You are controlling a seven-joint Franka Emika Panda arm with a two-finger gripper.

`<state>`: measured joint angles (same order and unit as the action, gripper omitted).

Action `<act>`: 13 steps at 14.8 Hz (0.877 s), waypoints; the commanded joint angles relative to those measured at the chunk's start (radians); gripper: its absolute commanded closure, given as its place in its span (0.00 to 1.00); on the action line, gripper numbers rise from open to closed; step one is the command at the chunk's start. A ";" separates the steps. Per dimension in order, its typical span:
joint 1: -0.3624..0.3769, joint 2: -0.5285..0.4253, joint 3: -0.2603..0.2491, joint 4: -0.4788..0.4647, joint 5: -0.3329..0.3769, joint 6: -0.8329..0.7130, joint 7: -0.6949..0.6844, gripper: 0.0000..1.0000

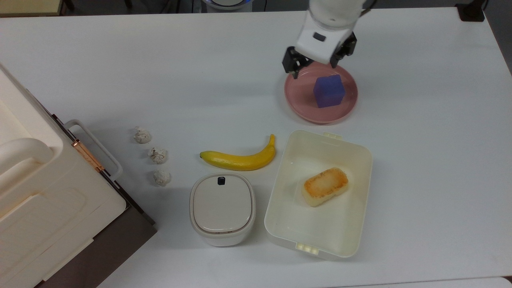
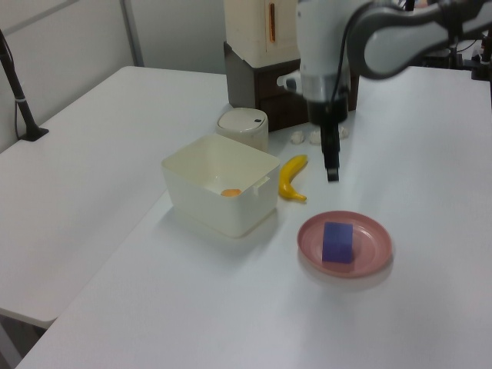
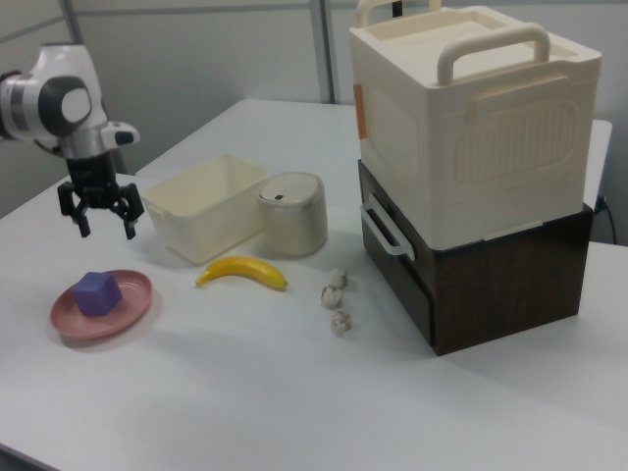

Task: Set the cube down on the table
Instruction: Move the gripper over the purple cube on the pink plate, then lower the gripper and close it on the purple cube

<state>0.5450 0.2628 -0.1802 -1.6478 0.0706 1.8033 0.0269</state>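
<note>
The gripper [image 3: 103, 222] is being held above the table [image 1: 120, 80], near its far edge in the top view, with the fingers [image 3: 129, 228] pointing straight down and spread apart — nothing is being gripped between them. The white wrist is being kept upright above the black hand, and in the left view the arm is being bent down from the upper right.
</note>
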 commanded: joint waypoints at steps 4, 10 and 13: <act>0.122 0.081 -0.015 -0.053 0.000 0.067 0.040 0.00; 0.145 0.144 -0.016 -0.078 -0.017 0.171 0.099 0.00; 0.167 0.167 -0.016 -0.078 -0.046 0.199 0.146 0.00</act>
<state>0.6754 0.4262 -0.1827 -1.7003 0.0525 1.9591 0.1177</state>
